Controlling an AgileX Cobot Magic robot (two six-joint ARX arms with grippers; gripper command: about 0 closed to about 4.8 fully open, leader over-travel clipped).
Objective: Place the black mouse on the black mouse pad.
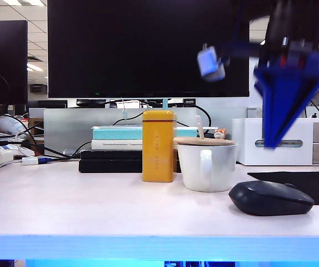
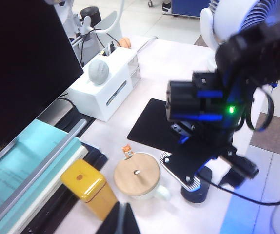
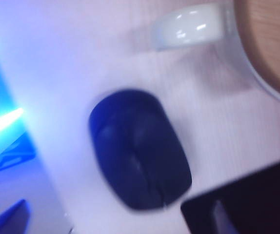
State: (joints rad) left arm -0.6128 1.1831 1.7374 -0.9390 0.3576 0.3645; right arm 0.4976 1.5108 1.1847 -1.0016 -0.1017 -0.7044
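The black mouse (image 1: 270,198) lies on the pale table just in front of the black mouse pad (image 1: 309,183), touching its near edge at most. My right gripper (image 1: 272,142) hangs above the mouse, blurred and pointing down. In the left wrist view the right gripper (image 2: 210,170) is open, its fingers spread over the mouse (image 2: 196,191), and the pad (image 2: 154,124) lies beyond. The right wrist view looks down on the mouse (image 3: 140,156) beside the pad's corner (image 3: 257,195). My left gripper (image 2: 123,222) is shut and empty, high above the table near the yellow tin.
A white mug with a wooden lid (image 1: 207,164) stands left of the mouse, and a yellow tin (image 1: 158,146) left of that. Stacked books (image 1: 115,150), a monitor (image 1: 148,47) and a white box (image 1: 284,142) line the back. The table's front edge (image 1: 148,245) glows blue.
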